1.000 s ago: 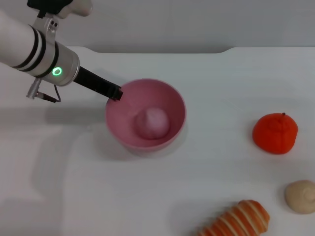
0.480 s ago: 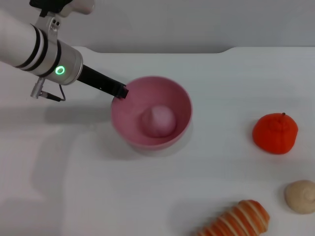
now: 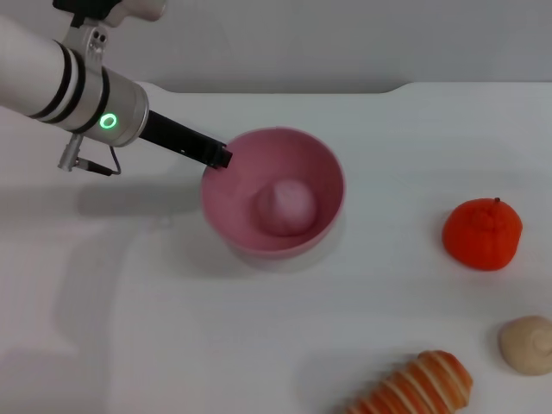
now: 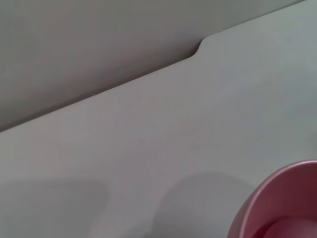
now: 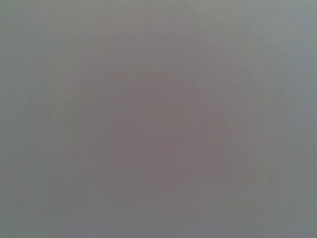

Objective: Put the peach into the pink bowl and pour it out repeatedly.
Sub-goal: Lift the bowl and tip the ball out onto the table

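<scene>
1. Inside the pink bowl (image 3: 274,200), the peach (image 3: 285,207) sits at the bottom, off centre, away from the gripper.
2. At the bowl's far-left rim, the left gripper (image 3: 221,158) pinches the wall, closed on it.
3. Likely risk: a one-sided rim grip could slip when tilting, dropping the bowl.
4. Right gripper: unseen.

The striped bread roll (image 3: 414,385) is cut off at the head view's bottom edge; the right wrist view shows only grey blur.
</scene>
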You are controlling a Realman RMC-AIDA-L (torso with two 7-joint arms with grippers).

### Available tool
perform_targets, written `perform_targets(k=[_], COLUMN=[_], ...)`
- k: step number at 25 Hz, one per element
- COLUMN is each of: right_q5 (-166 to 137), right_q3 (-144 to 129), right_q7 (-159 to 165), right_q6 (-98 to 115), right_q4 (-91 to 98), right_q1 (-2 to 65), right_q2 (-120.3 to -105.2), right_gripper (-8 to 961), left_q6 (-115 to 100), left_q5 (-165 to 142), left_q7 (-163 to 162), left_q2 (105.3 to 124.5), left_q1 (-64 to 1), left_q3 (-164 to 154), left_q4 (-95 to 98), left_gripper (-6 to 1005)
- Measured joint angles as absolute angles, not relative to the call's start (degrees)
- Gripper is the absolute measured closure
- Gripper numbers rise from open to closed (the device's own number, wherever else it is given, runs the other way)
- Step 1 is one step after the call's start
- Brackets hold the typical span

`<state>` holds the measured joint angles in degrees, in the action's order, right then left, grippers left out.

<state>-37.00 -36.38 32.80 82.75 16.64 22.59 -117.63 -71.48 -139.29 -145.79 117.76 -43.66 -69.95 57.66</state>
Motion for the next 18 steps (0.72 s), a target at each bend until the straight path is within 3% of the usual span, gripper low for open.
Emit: perform_targets(k=[18], right_q5=[-37.0], right_q3=[-36.38], right_q7=[32.82], right_q6=[82.7], right_q4=[16.44], right_q1=[22.59], right_q2=[-117.69], right_gripper=[497], left_q6=[-69.35], left_q5=[-137.18], left_q7=[-144.88], left_q2=[117.77], left_q1=[-43.23], left_q3=[-69.96], left_q4=[57.65], left_gripper=[946])
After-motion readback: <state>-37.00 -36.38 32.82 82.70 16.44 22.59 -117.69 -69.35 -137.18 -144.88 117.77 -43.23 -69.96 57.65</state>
